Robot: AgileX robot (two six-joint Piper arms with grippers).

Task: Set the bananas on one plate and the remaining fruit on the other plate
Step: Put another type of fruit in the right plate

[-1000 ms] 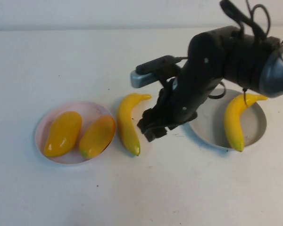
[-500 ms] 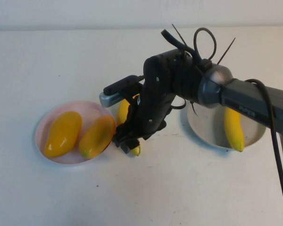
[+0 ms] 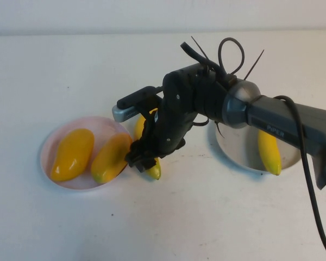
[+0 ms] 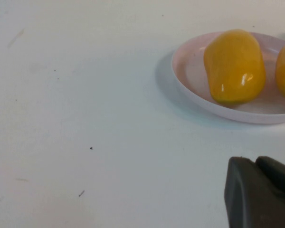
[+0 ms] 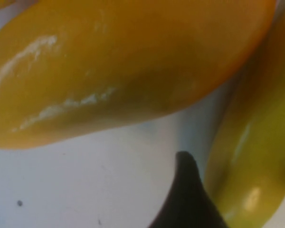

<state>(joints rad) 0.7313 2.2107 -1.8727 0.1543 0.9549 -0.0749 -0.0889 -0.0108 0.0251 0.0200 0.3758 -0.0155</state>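
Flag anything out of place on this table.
One banana lies on the bare table beside the pink plate, not on the grey-blue plate with the other banana. The right gripper is down over it. Both mangoes sit on the pink plate. The left gripper hovers nearby.

We see two mangoes [image 3: 92,154] lying in pink plate [image 3: 49,142] | one banana [image 3: 270,151] in grey-blue plate [image 3: 233,155] | other banana [image 3: 154,169] on tabletop beside pink plate, mostly hidden.

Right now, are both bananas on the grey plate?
No, only one banana lies on the grey plate; the other banana is on the table beside the pink plate, under the right claw.
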